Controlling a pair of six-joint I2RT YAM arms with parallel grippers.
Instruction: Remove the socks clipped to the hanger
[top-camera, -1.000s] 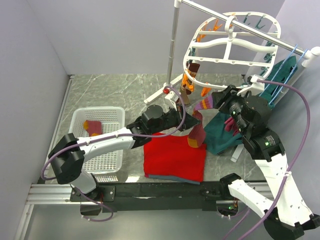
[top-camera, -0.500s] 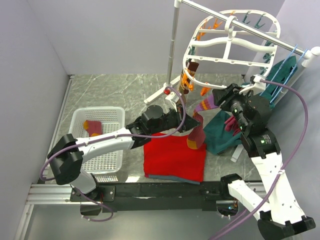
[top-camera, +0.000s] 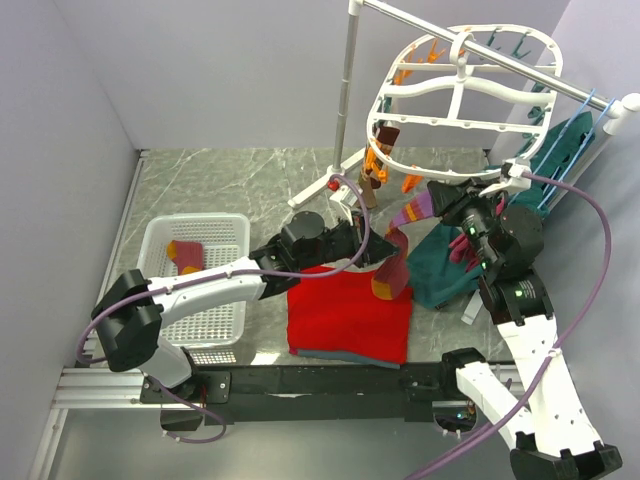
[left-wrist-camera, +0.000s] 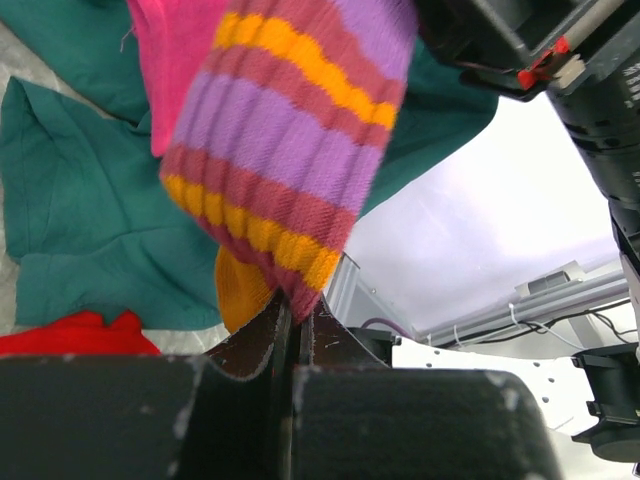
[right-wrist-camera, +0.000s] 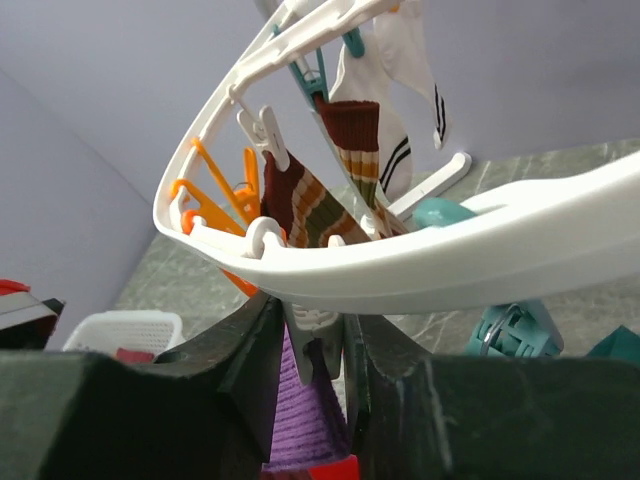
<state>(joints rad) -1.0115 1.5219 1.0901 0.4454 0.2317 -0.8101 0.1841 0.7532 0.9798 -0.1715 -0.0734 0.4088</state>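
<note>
Top external: hanger (top-camera: 458, 95) hangs off the rail at back right, above the bench (top-camera: 230, 190). A maroon-purple striped sock (top-camera: 395, 268) drops from a peg on the near rim, long axis slanting down and left toward the L arm. Left gripper (top-camera: 383, 252) is clenched on the sock's middle. Left wrist cam agrees: fingers pinched tight on the striped middle, w/ the orange heel just beside.

Right gripper (top-camera: 437, 195) is up at the rim, at the sock's top end. Right wrist cam: its jaws sit either side of the white clip peg (right-wrist-camera: 315, 335) and look pressed onto it, w/ the purple cuff hanging straight below.

So the peg is inside the R gripper and the sock runs from there down to the L. Judgement: release turns on R squeezing the peg open while L draws along the sock's axis, down-left.

Tan-brown sock (right-wrist-camera: 330, 195) and whitish sock (right-wrist-camera: 400, 60) hang clipped further back. One loose sock (top-camera: 185, 252) lies in the basket (top-camera: 215, 310).
</note>
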